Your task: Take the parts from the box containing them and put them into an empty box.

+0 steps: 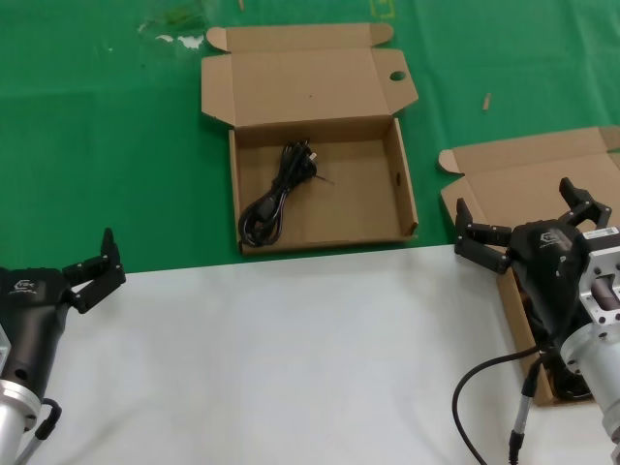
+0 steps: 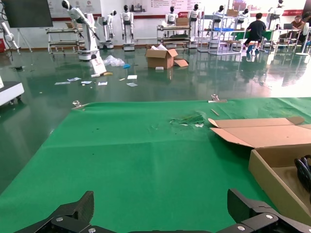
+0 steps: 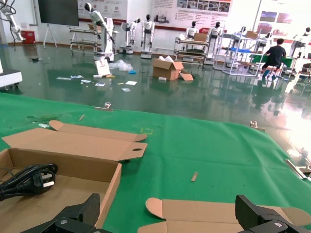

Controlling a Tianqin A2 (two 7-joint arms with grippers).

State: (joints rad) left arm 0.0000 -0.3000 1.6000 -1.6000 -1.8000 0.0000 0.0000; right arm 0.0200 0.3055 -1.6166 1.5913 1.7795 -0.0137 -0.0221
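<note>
The box with the round hole in its lid tab (image 1: 397, 76) lies open in the middle of the green mat, and one black cord (image 1: 281, 189) rests in its left half. This box (image 3: 112, 187) and its cord (image 3: 29, 177) also show in the right wrist view, and the left wrist view catches its wall (image 2: 272, 174). The plain-lidded box (image 1: 523, 179) sits at the right; my right gripper (image 1: 515, 199) hovers open over it and hides its inside. Its eared lid (image 3: 218, 218) lies under the open jaws. My left gripper (image 1: 92, 254) is open and empty at the near left.
A white sheet (image 1: 291, 358) covers the near part of the table, with the green mat (image 1: 107, 145) beyond it. A small scrap (image 1: 486, 100) lies on the mat behind the right box. A black cable (image 1: 484, 387) loops off the right arm.
</note>
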